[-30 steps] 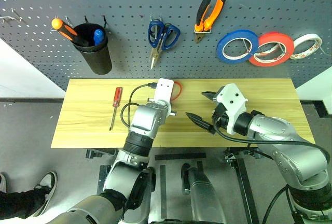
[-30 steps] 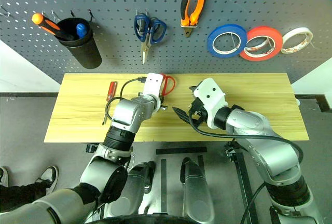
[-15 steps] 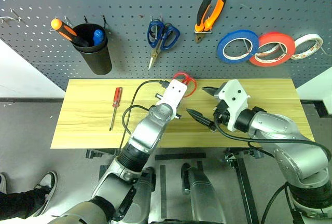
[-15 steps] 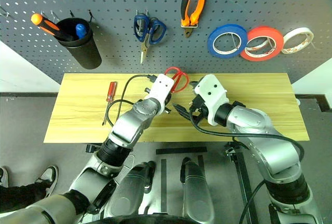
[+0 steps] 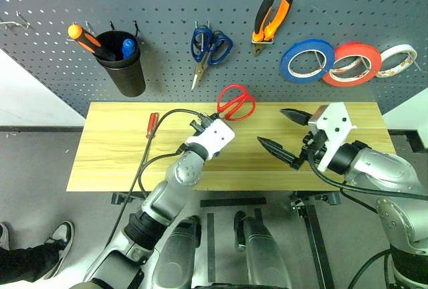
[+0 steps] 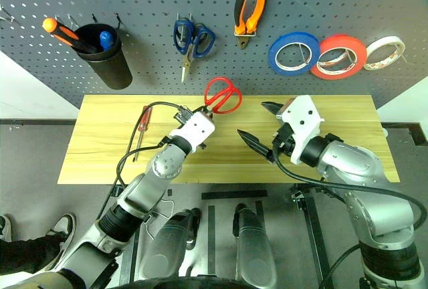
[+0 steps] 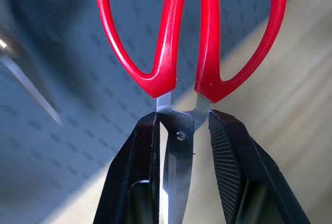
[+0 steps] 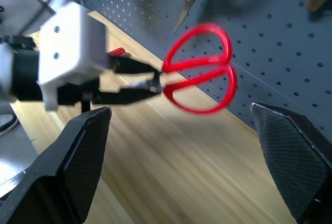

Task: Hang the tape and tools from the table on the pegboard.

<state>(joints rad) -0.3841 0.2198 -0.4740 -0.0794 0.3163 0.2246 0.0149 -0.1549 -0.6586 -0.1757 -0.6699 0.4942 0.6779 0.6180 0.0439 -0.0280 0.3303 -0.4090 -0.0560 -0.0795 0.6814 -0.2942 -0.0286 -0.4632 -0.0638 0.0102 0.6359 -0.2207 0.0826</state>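
While gripped, red-handled scissors (image 5: 235, 102) hang before pegboard (image 5: 167, 8).

My head's two eyes look down over the table (image 5: 107, 162) and pegboard (image 5: 167, 8); both my wrist cameras, close in, share the red-handled scissors (image 7: 189, 53).

Scissors (image 5: 235, 102) above table (image 5: 107, 162) rear edge, before pegboard (image 5: 160, 1); tape (image 5: 306, 59) right of pliers (image 5: 271, 13).
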